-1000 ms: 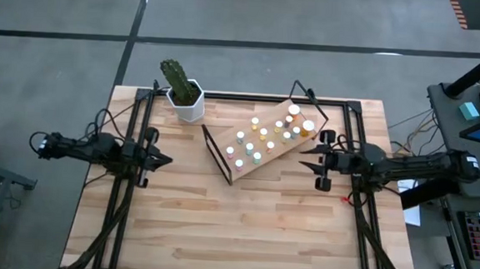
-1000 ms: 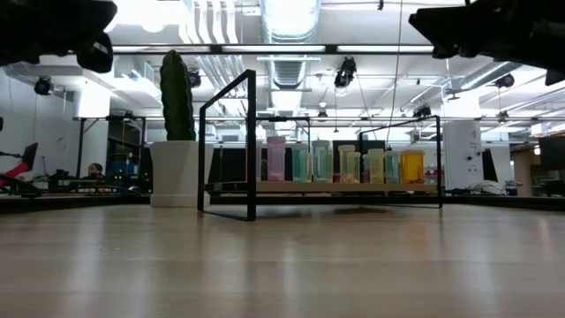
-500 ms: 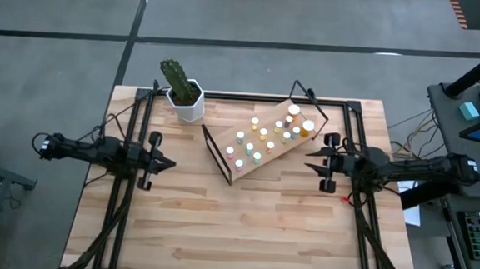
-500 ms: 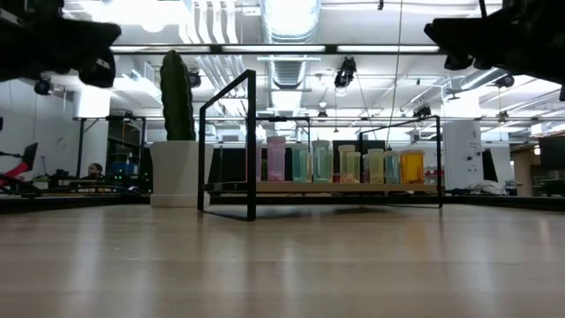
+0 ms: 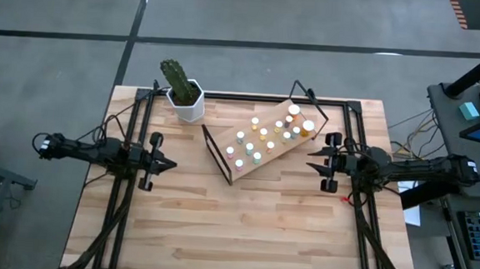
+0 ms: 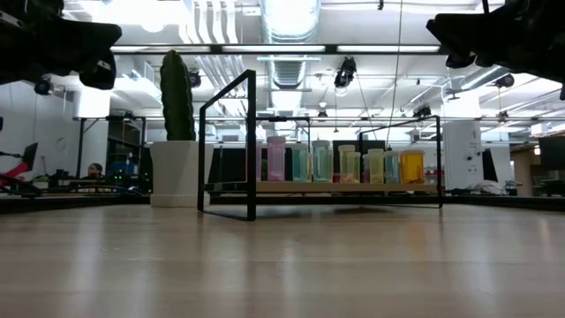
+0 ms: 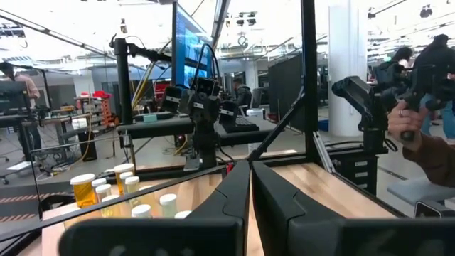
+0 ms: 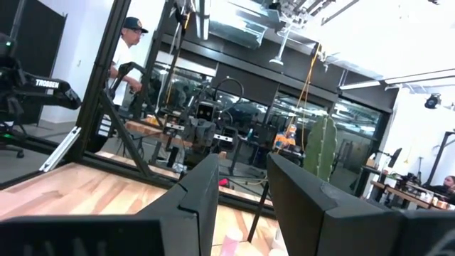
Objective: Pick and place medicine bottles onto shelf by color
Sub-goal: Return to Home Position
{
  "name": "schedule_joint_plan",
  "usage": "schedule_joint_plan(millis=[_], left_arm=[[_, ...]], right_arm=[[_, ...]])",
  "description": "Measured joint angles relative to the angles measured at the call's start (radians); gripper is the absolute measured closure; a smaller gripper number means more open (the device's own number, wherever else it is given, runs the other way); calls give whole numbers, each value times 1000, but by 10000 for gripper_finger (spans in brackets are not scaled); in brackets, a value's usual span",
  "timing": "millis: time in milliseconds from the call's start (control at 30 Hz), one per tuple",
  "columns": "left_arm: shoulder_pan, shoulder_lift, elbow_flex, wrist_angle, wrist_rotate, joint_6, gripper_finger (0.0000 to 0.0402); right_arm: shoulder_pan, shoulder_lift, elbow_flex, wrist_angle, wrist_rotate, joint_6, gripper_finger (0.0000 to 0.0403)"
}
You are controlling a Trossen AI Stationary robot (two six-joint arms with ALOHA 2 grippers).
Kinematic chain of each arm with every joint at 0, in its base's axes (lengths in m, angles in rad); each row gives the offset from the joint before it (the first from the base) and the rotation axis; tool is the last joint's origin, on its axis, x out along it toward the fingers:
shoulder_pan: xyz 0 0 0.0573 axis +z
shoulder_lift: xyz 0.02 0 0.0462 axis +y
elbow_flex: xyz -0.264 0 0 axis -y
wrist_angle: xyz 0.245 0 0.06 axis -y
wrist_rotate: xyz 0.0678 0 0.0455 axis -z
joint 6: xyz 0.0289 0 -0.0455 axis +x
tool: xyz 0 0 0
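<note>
Bottles (image 5: 262, 137) stand in rows on the tilted shelf (image 5: 219, 142) at the rear middle of the bench (image 5: 243, 226), near a potted cactus (image 5: 177, 79). The left tool (image 5: 170, 162) hangs above the bench's left side, clenched on nothing. The right tool (image 5: 309, 165) hangs near the shelf's right end, slightly parted and empty.

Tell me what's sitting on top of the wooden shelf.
Rows of small medicine bottles stand on the shelf, capped white, pale green and orange. From above, the bottle bodies show below the caps and the board between them.
</note>
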Motion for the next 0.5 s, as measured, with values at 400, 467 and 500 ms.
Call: schedule_joint_plan(millis=[400,467,500], left_arm=[[0,-1,-2,1,-28,-1,402],[0,-2,-2,1,-28,-1,402],[0,-2,-2,1,-28,-1,402]], right_arm=[[0,-50,0,-57,38,10,291],[0,-73,-1,-86,70,10,291],[0,-88,-1,-101,79,9,291]])
